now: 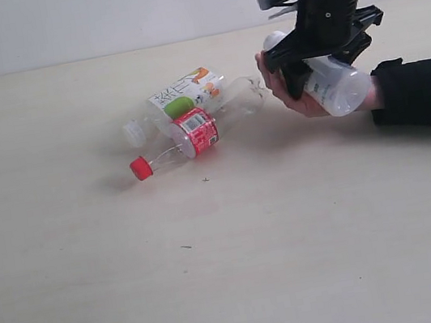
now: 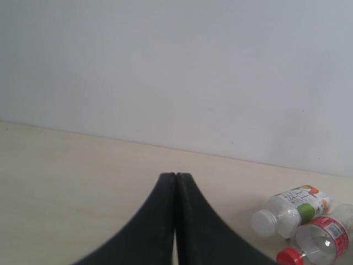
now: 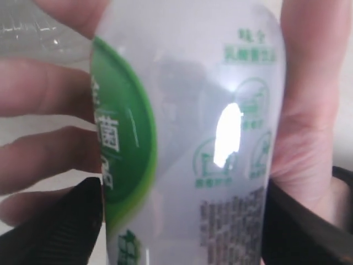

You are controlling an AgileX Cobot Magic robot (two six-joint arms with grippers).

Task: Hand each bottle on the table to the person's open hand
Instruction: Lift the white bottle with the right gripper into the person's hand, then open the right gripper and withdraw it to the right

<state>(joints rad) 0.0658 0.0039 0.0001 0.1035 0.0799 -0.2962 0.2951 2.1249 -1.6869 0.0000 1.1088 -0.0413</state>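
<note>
Beige wood-grain table (image 1: 97, 295) ran across the whole scene. The left gripper (image 2: 175, 176) was out of the exterior view. Its own wrist camera showed its two black fingers pressed flat together, holding nothing, above the tabletop and well apart from the bottles.

Left of centre, two bottles lay on their sides, touching. The clear red-label bottle (image 1: 194, 132) was in front, with its red cap (image 1: 141, 168) pointing to the left. The white-label bottle with fruit print (image 1: 181, 97) lay just behind it, white cap also to the left.

To the right, the person's open hand (image 1: 274, 78) rested palm up on the table, with a black sleeve (image 1: 426, 91) running off the right edge. The green-and-white labelled bottle (image 1: 339, 84) lay across the palm with the person's fingers (image 3: 38, 94) curled up beside it. The right gripper (image 1: 327, 62) hung over the hand, jaws spread wide with one black finger (image 3: 60, 226) on each side of that bottle. I could not tell from the close wrist view whether the pads pressed the plastic or merely stood against it.
</note>
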